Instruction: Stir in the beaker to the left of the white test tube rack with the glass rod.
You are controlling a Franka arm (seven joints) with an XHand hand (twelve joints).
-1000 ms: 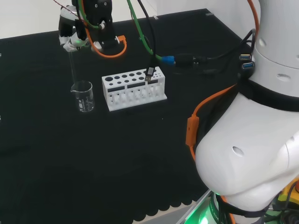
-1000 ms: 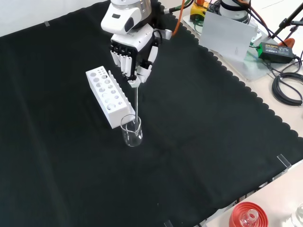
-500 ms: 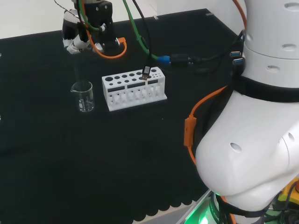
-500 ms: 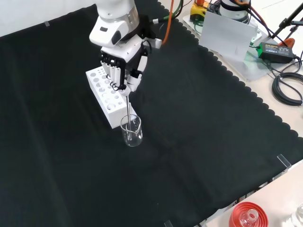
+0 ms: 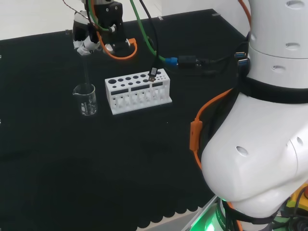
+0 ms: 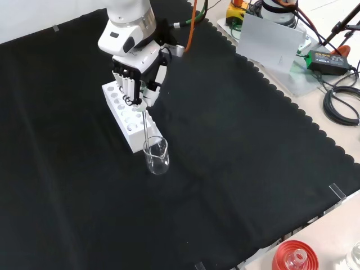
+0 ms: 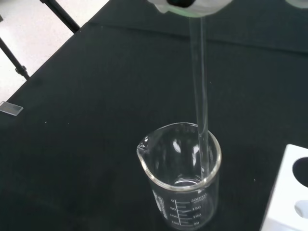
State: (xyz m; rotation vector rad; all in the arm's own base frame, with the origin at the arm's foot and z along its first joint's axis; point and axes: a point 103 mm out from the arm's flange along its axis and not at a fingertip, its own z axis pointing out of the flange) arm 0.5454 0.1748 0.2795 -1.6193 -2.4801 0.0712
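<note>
Glass rod [image 6: 147,128] is pinched by curled fingers of hand [image 6: 135,76] above rack [image 6: 126,112]. Rod's lower end is dipped, tilted, into beaker [image 6: 156,156], adj. to rack on black cloth [image 6: 236,169].

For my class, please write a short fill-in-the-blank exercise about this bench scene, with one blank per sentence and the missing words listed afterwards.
1. The hand holds a glass rod whose lower end reaches into the ______.
2. The beaker stands on a cloth coloured ______.
3. In the head view, the beaker stands to the ______ of the test tube rack.
4. The test tube rack is coloured ______.

Missing words: beaker; black; left; white
</note>
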